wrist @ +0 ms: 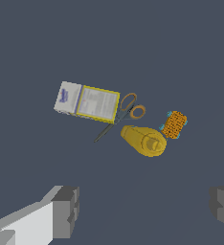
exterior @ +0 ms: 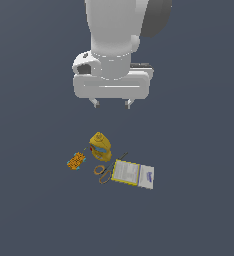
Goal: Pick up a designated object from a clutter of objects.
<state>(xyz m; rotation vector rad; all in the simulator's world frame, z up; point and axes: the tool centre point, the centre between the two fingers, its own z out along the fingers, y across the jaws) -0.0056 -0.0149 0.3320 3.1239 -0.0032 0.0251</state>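
The designated object [exterior: 76, 161] [wrist: 174, 125] is a small flat orange piece with a dark grid and cyan tips, lying at the clutter's edge on the exterior view's left. Beside it stands a yellow bottle [exterior: 99, 145] [wrist: 145, 140]. Thin orange-handled scissors [exterior: 105, 171] [wrist: 128, 108] lie between the bottle and a flat white-and-yellow box [exterior: 134, 173] [wrist: 87, 101]. My gripper [exterior: 111, 104] [wrist: 145, 208] hangs open high above the clutter, nothing between its fingers [wrist: 65, 210], roughly over the bottle in the exterior view.
All the objects rest on a plain dark grey floor [exterior: 39, 210]. The scissors touch the box's edge and lie close to the bottle. The orange item sits a small gap away from the bottle.
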